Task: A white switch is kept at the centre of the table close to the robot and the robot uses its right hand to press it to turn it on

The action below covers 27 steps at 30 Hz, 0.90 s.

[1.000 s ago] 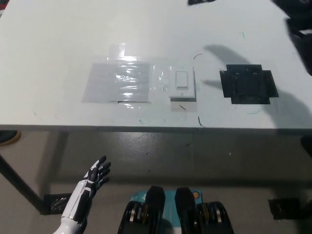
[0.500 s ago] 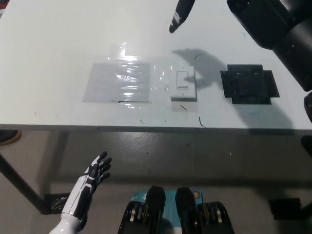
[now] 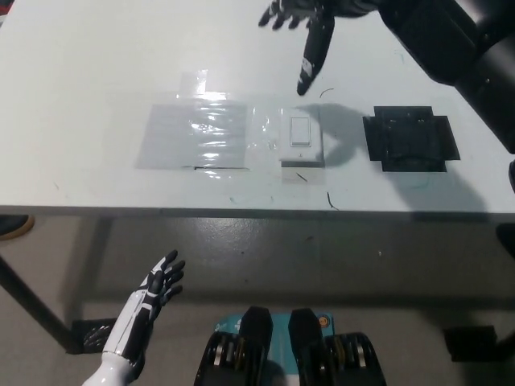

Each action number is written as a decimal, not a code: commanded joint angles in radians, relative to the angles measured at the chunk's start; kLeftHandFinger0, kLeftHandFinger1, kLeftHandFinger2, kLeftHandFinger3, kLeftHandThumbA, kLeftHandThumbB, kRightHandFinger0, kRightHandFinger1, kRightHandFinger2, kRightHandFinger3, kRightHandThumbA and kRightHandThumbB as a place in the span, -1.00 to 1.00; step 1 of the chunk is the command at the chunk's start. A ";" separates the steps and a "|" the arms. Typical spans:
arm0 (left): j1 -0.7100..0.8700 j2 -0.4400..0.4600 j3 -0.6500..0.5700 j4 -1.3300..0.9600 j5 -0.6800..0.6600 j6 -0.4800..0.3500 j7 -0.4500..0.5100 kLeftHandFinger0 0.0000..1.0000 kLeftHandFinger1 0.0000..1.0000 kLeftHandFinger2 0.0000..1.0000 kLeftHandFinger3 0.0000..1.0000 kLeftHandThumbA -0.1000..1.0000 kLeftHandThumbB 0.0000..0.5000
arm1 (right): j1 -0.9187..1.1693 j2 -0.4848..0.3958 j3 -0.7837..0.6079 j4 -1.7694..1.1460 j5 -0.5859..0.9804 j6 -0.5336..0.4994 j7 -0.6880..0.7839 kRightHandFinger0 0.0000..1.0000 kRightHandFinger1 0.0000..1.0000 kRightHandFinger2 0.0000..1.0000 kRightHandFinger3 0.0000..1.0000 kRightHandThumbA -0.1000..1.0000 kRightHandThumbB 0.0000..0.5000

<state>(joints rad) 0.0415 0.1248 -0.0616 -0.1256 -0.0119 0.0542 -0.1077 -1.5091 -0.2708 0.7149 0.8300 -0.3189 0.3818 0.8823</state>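
Fingers spread, the black right hand point(image 3: 299, 24) hovers above the bench point(image 3: 88, 72), one finger pointing down toward the white switch point(image 3: 301, 141) near the front edge. Left hand point(image 3: 159, 283) rests open below the bench.

We record a white desk point(image 3: 96, 72) filling the upper frame. On it: a white switch point(image 3: 301, 141) at centre, clear tape point(image 3: 195, 135) to its left, a black plate point(image 3: 410, 139) to its right.

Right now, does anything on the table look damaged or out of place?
Nothing looks damaged. The white rectangular wall switch sits square on the white table, beside wrinkled clear tape and a black square patch.
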 commanded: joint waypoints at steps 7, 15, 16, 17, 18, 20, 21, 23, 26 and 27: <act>0.002 0.012 -0.011 -0.032 0.008 -0.018 -0.020 1.00 1.00 1.00 1.00 1.00 -0.41 | 0.037 -0.004 -0.010 -0.021 -0.028 0.061 0.109 1.00 1.00 1.00 1.00 1.00 0.13; 0.006 0.012 -0.013 -0.035 0.017 -0.021 -0.013 1.00 1.00 1.00 1.00 1.00 -0.45 | 0.095 0.034 -0.005 0.044 -0.069 -0.014 0.037 1.00 1.00 1.00 1.00 1.00 0.19; 0.009 0.011 -0.013 -0.041 0.022 -0.017 -0.010 1.00 1.00 1.00 1.00 1.00 -0.47 | 0.099 0.039 -0.006 0.059 -0.073 -0.027 0.027 1.00 1.00 1.00 1.00 1.00 0.17; 0.011 0.010 -0.013 -0.045 0.024 -0.011 -0.008 1.00 1.00 1.00 1.00 1.00 -0.47 | 0.103 0.047 -0.010 0.080 -0.076 -0.034 0.011 1.00 1.00 1.00 1.00 1.00 0.15; 0.012 0.009 -0.012 -0.047 0.023 -0.007 -0.008 1.00 1.00 1.00 1.00 1.00 -0.44 | 0.106 0.053 -0.017 0.091 -0.075 -0.032 0.004 1.00 1.00 1.00 1.00 1.00 0.15; 0.012 0.007 -0.009 -0.044 0.015 -0.014 -0.011 1.00 1.00 1.00 1.00 1.00 -0.52 | 0.109 0.057 -0.028 0.106 -0.075 -0.032 -0.003 1.00 1.00 1.00 1.00 1.00 0.12; 0.011 0.007 -0.009 -0.045 0.009 -0.013 -0.014 1.00 1.00 1.00 1.00 1.00 -0.55 | 0.108 0.058 -0.029 0.113 -0.078 -0.037 -0.006 1.00 1.00 1.00 1.00 1.00 0.13; 0.011 0.007 -0.008 -0.044 0.004 -0.013 -0.016 1.00 1.00 1.00 1.00 1.00 -0.52 | 0.101 0.065 -0.032 0.145 -0.083 -0.057 -0.014 1.00 1.00 1.00 1.00 1.00 0.12; 0.016 0.012 -0.009 -0.046 0.012 -0.014 -0.015 1.00 1.00 1.00 1.00 1.00 -0.47 | 0.095 0.071 -0.028 0.162 -0.101 -0.085 -0.032 1.00 1.00 1.00 1.00 1.00 0.13; 0.016 0.011 -0.008 -0.045 0.010 -0.015 -0.015 1.00 1.00 1.00 1.00 1.00 -0.48 | 0.094 0.073 -0.035 0.171 -0.099 -0.082 -0.038 1.00 1.00 1.00 1.00 1.00 0.15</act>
<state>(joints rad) 0.0540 0.1257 -0.0697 -0.1404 0.0029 0.0535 -0.1076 -1.3520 -0.2061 0.7035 0.9867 -0.3880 0.3630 0.9018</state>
